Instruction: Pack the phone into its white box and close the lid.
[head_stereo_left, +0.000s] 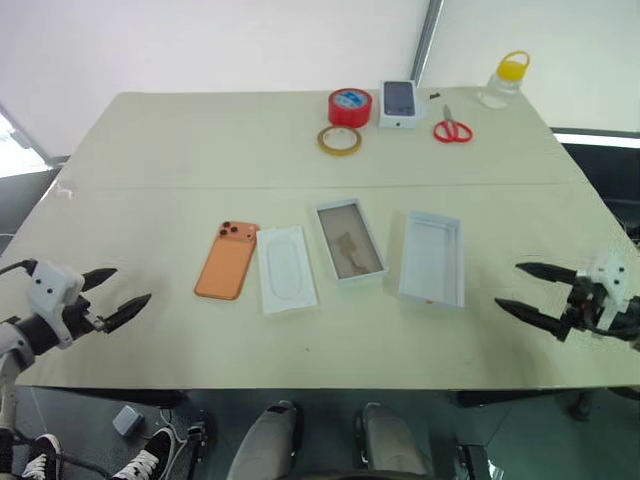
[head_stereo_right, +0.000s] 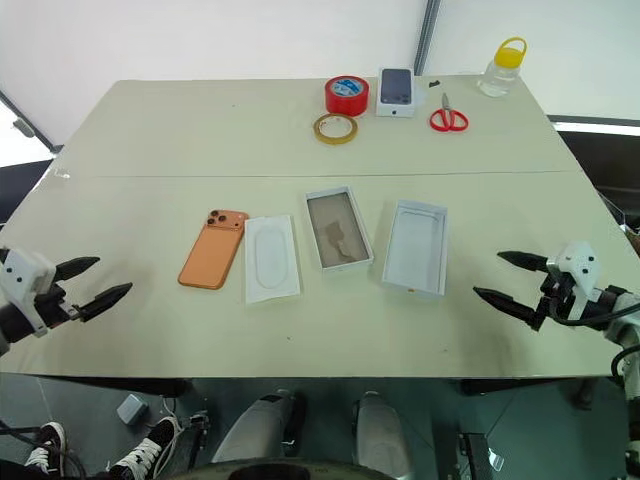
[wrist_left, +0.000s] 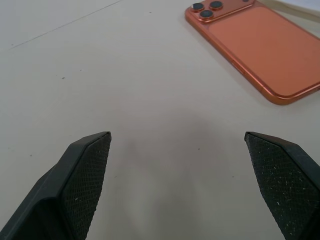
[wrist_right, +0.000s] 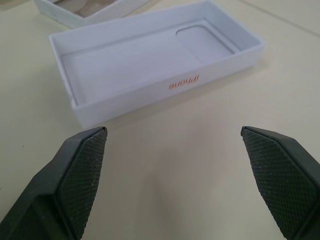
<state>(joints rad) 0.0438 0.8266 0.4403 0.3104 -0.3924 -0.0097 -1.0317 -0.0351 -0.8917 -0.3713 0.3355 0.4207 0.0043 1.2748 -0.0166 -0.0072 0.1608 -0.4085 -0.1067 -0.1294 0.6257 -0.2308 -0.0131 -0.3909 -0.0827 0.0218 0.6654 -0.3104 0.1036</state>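
Note:
The orange phone (head_stereo_left: 227, 259) lies back up on the table, its three lenses at the far corner, also seen in the left wrist view (wrist_left: 260, 47). A flat white insert (head_stereo_left: 286, 268) lies to its right. Right of that sits the white box (head_stereo_left: 350, 241), a shallow tray with a brownish floor. The lid (head_stereo_left: 432, 257) lies hollow side up further right, close before the right wrist camera (wrist_right: 155, 60). My left gripper (head_stereo_left: 112, 296) hovers open at the table's near left edge. At the near right edge, my right gripper (head_stereo_left: 522, 288) is open as well. Both are empty.
Along the far edge stand a red tape roll (head_stereo_left: 350, 106), a yellowish tape ring (head_stereo_left: 339, 140), a small white box with a dark phone picture (head_stereo_left: 398, 103), red scissors (head_stereo_left: 452, 129) and a yellow-capped jar (head_stereo_left: 505, 79). The cream table (head_stereo_left: 180, 150) has bare room in front.

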